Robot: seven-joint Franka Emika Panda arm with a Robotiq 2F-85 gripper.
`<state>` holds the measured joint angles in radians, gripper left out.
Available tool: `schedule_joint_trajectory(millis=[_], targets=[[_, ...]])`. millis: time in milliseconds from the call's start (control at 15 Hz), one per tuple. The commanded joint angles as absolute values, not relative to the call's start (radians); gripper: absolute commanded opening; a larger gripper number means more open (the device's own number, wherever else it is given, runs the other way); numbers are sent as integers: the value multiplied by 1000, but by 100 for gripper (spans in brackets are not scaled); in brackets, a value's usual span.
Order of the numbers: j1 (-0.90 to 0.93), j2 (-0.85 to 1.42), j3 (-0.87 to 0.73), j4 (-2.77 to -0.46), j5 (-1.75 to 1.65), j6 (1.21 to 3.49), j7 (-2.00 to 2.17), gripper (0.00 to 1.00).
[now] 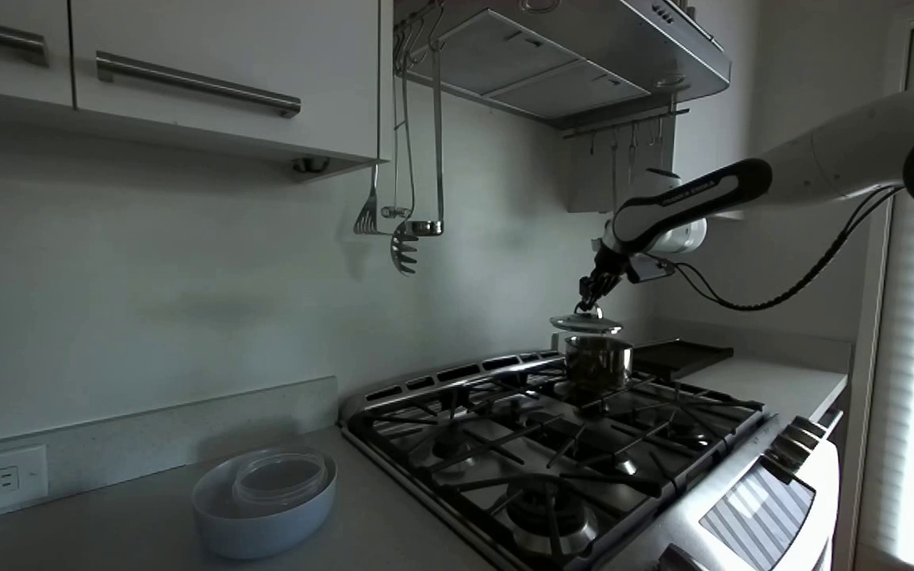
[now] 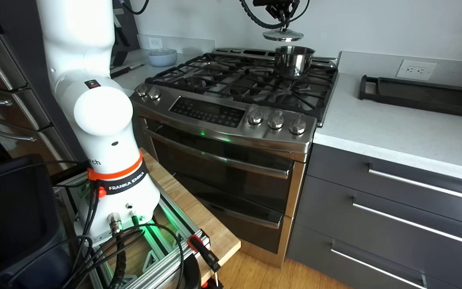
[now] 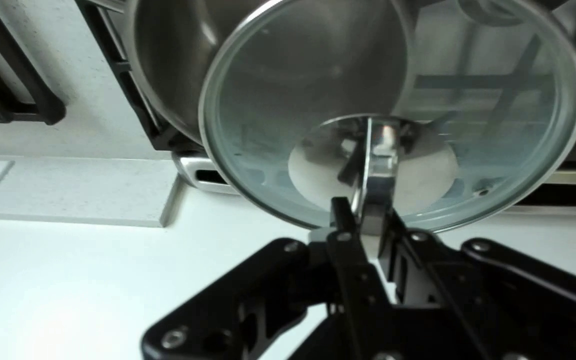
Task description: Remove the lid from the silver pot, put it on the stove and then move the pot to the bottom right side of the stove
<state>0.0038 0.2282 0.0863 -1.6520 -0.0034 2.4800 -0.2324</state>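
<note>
we have the fingers (image 3: 342, 217) pinching the metal handle (image 3: 380, 170) of the glass lid (image 3: 393, 102), which hangs just below them. lower still, apart from the lid and partly overlapped by it in the wrist view, we see the silver pot (image 2: 293, 64) standing uncovered toward the back of the stove (image 2: 211, 127), near the wall (image 2: 215, 24).
</note>
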Motion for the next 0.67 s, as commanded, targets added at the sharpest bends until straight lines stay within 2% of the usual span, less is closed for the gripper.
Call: schedule_joint_trajectory(millis=[0,600], targets=[[16,176,137,-1686,71,2459,-354,4],[33,175,259,-1721,279,2443,-741,4]])
